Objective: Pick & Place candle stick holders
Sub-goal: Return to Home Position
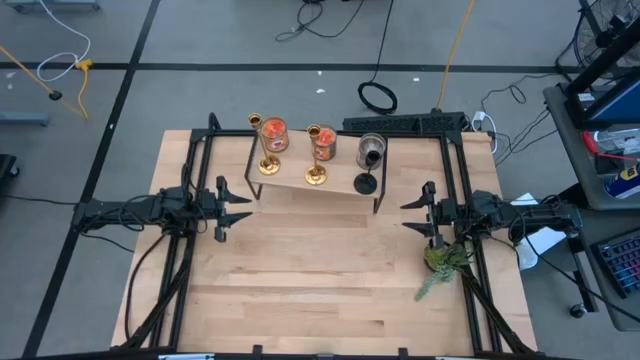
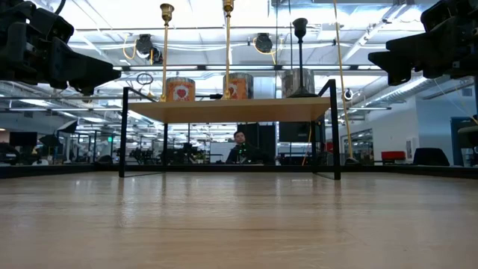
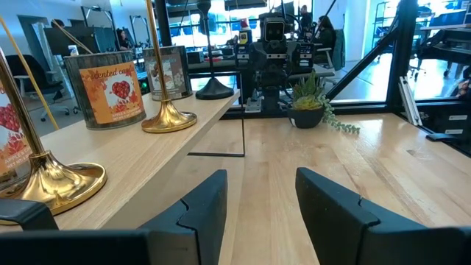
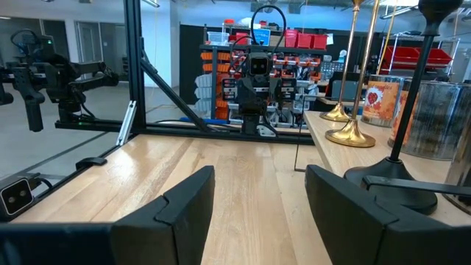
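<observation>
Table: shelf at far side; plant apart from shelf, to its right.
On shelf: two gold holders, black holder, three jar candles.

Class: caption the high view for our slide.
Shelf holds left gold holder, right gold holder, black holder; left gripper and right gripper open.

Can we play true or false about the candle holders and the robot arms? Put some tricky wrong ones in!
1. The left gold holder, the middle gold holder and the black holder all stand on the shelf. True.
2. The black holder lies on its side. False: it stands upright.
3. The left end effector and the right end effector are both open and empty. True.
4. The plant sits by the left arm. False: it sits by the right arm.
</observation>
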